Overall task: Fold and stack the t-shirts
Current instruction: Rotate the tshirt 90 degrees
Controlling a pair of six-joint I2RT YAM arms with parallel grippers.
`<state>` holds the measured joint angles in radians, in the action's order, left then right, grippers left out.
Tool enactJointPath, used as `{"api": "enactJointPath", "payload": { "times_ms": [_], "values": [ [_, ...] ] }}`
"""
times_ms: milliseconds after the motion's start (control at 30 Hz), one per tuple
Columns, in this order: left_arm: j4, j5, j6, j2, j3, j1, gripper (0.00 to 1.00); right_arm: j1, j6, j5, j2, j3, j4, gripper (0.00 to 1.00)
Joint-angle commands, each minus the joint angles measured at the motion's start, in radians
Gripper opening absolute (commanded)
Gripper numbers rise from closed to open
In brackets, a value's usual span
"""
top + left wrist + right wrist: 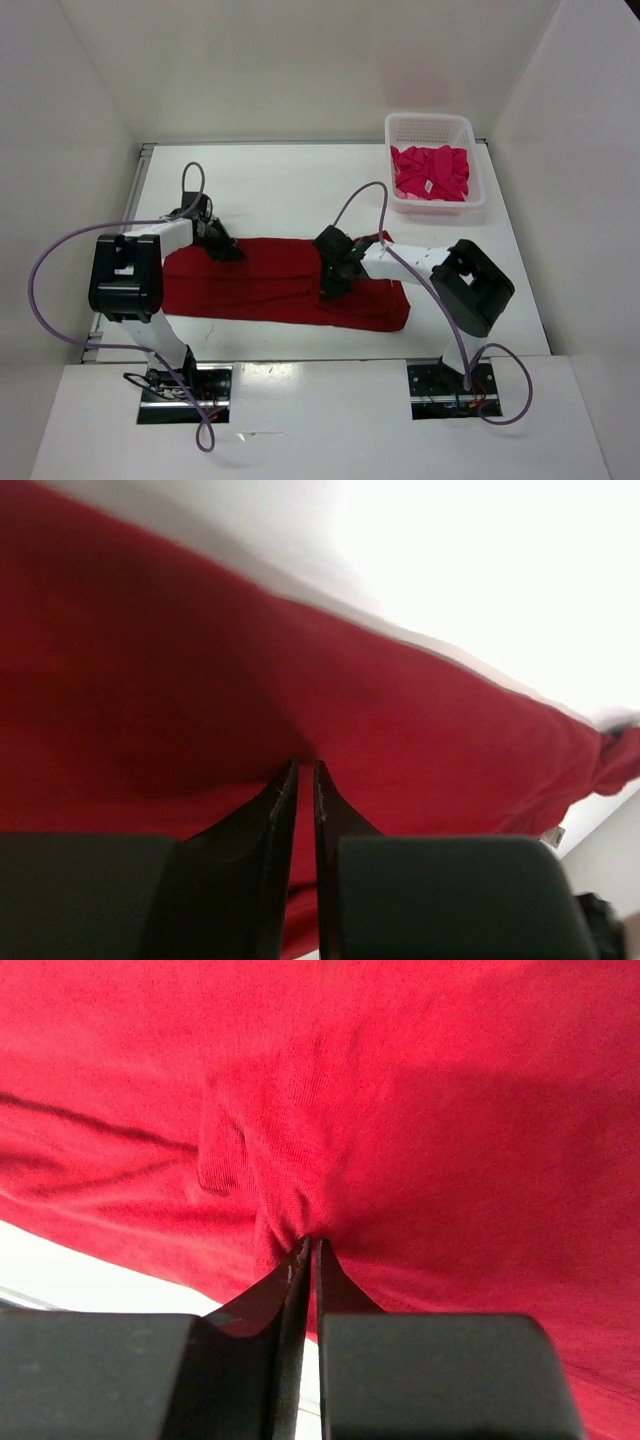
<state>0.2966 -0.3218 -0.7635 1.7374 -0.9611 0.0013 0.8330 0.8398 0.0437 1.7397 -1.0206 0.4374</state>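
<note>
Left fingers [265,820] are nearly shut just over the dark red t-shirt [262,285], spread across the bench [290,190]. Right fingers [280,1295] seem closed on its cloth.

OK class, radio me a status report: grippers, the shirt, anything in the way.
Left gripper nearly shut just over dark red shirt, left end. Right gripper shut on it, right of middle. Shirt in a long band. Basket clear, far right.
</note>
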Motion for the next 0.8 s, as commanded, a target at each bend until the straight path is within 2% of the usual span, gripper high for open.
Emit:
{"api": "enactJointPath", "payload": {
  "times_ms": [0,100,167,200,267,433,500,600,667,700,733,767],
  "values": [
    [-0.025,-0.046,0.001,0.017,0.018,0.029,0.17,-0.063,-0.005,-0.065,-0.081,-0.067,0.009,0.11],
    [-0.001,-0.046,0.012,-0.018,-0.013,0.029,0.17,-0.15,-0.014,-0.065,-0.083,-0.067,-0.014,0.15],
    [0.012,-0.069,0.012,-0.062,-0.051,0.029,0.17,-0.19,-0.015,-0.065,-0.039,-0.067,-0.029,0.1],
    [0.025,-0.069,0.021,-0.079,-0.068,-0.001,0.14,-0.202,-0.015,-0.076,-0.017,-0.078,-0.043,0.04],
    [0.055,-0.042,0.032,-0.128,-0.122,-0.032,0.1,-0.212,-0.004,-0.088,0.042,-0.088,-0.055,0.0],
    [0.093,-0.008,0.066,-0.209,-0.171,-0.108,0.0,-0.221,0.038,-0.111,0.17,-0.15,-0.098,0.0],
    [0.093,0.003,0.066,-0.239,-0.159,-0.118,0.0,-0.221,0.038,-0.111,0.266,-0.232,-0.098,0.0],
    [0.104,0.013,0.075,-0.301,-0.149,-0.127,0.0,-0.221,0.019,-0.102,0.415,-0.418,-0.078,0.0],
    [0.104,0.013,0.075,-0.311,-0.149,-0.127,0.0,-0.221,-0.016,-0.091,0.507,-0.643,-0.037,0.0],
    [0.114,0.013,0.075,-0.326,-0.139,-0.127,0.0,-0.23,-0.027,-0.091,0.629,-0.749,0.001,0.0],
    [0.125,0.013,0.075,-0.338,-0.139,-0.127,0.0,-0.23,-0.04,-0.059,0.7,-0.999,0.044,0.0],
    [0.125,0.004,0.075,-0.348,-0.128,-0.127,0.0,-0.23,-0.057,-0.045,0.772,-1.144,0.09,0.0]
  ]
}}
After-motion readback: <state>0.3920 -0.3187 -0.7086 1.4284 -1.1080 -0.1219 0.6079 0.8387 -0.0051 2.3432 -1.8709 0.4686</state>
